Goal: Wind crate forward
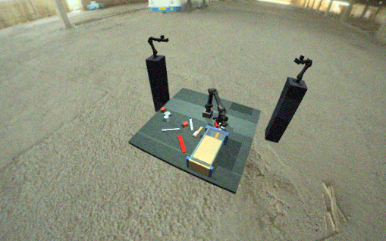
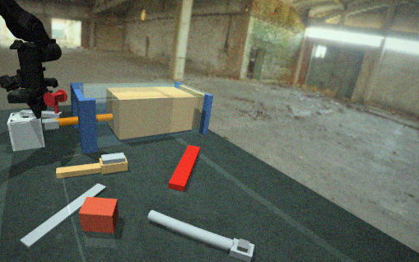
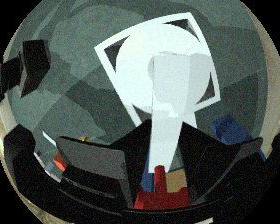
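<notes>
The tan crate point(image 1: 207, 148) point(image 2: 154, 113) sits flat in the clear-panelled cubby, with a gap between its front and the blue frame point(image 2: 88, 125) at the mouth. The orange strap point(image 2: 68, 121) runs through that gap to the white winch point(image 2: 27, 136) point(image 3: 107, 55). The winch handle point(image 3: 163, 142) lies across the top of the winch; its red knob point(image 2: 55, 98) point(image 3: 163, 200) stands up on the frame side. My gripper point(image 2: 39, 114) point(image 3: 164, 124) is shut on the handle's white arm, one finger on each side. Its key is hidden in the winch top.
On the bench point(image 1: 145, 138) lie a red bar point(image 1: 182, 144) point(image 2: 184, 166), a wooden tool point(image 2: 77, 170), a white strip point(image 2: 63, 216), an orange-red block point(image 2: 98, 214) and a grey rod point(image 2: 191, 231) with a square head. Two black pedestals point(image 1: 158, 81) point(image 1: 287, 110) bear other arms.
</notes>
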Action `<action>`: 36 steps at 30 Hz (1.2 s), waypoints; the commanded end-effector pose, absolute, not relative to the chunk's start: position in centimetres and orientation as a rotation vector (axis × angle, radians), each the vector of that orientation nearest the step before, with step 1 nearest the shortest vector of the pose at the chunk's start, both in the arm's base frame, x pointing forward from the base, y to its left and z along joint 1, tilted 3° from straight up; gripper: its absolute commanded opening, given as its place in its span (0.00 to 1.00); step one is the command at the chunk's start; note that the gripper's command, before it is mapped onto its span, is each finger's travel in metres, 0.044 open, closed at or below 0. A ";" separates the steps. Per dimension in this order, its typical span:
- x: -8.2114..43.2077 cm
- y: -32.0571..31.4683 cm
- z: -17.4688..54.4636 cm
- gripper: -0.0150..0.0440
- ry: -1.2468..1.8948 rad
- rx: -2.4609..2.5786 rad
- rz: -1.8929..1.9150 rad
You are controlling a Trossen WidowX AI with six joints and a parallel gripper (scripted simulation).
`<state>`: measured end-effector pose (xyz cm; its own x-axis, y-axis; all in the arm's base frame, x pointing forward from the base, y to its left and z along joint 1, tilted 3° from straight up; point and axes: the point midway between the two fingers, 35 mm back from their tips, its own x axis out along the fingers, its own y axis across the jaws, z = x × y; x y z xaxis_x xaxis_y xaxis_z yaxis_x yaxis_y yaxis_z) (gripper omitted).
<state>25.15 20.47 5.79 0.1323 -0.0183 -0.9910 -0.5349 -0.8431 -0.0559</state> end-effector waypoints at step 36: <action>25.0 20.4 5.1 0.25 0.530 -2.019 1.762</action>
